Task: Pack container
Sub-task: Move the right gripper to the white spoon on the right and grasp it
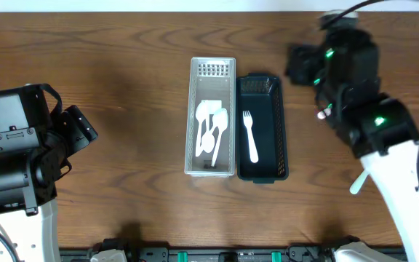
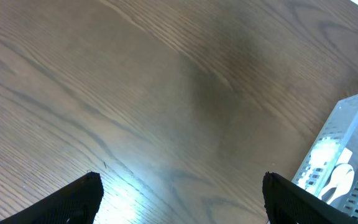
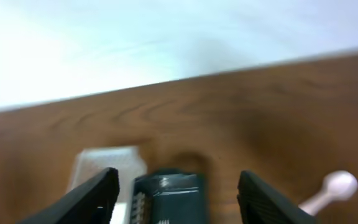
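A pale perforated container (image 1: 213, 164) in the middle of the table holds several white spoons (image 1: 211, 127). Right beside it a black container (image 1: 278, 131) holds one white fork (image 1: 250, 135). My right gripper (image 1: 300, 65) hovers up and to the right of the black container's far end. In the right wrist view that gripper (image 3: 178, 186) is open and empty, with the black container (image 3: 169, 196) low between its fingers. A loose white spoon (image 3: 331, 190) lies on the table. My left gripper (image 1: 84, 129) is open and empty, far left of the containers, over bare wood (image 2: 182, 186).
The pale container's corner (image 2: 347, 149) shows at the right edge of the left wrist view. A white utensil end (image 1: 358, 183) pokes out beside the right arm. The table's far edge (image 3: 179, 84) meets a white wall.
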Motion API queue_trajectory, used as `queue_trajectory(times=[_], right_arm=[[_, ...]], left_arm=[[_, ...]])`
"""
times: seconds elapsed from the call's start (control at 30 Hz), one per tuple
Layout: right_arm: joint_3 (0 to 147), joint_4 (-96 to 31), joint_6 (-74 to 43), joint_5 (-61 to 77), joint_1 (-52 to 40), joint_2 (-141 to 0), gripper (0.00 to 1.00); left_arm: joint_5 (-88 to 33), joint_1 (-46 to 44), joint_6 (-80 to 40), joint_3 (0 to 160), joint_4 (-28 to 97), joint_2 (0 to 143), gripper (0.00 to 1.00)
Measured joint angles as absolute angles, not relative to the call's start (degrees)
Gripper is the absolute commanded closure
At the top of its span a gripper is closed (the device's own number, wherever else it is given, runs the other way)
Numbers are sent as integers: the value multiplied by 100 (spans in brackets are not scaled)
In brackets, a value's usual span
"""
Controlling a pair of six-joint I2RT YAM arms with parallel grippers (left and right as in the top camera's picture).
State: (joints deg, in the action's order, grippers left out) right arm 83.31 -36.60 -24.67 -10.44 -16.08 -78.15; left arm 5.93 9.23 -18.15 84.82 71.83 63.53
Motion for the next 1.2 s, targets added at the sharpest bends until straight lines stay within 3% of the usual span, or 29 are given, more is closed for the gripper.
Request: queue_trajectory(times=[0.17,0.33,0.53,0.77,1.2], right_arm=[[8556,-3977,-3253,-550,-314,-8853,33],[9579,-4807,-3656,-283,395,-10263,31],[10822,-5680,-4001,-185,598,-11664,20],[10960,-6198,-4206,-185,670,-12693,12],[10960,-6423,-4259,-191,972,-13229,2]], left_arm=[[593,923,-1815,8482,7181,6353,15],[593,923,-1815,8482,7181,6353,15],[593,923,-1815,8482,7181,6353,15],[593,923,-1815,8479,7181,6353,15],[593,923,-1815,8479,7196,6418,15]])
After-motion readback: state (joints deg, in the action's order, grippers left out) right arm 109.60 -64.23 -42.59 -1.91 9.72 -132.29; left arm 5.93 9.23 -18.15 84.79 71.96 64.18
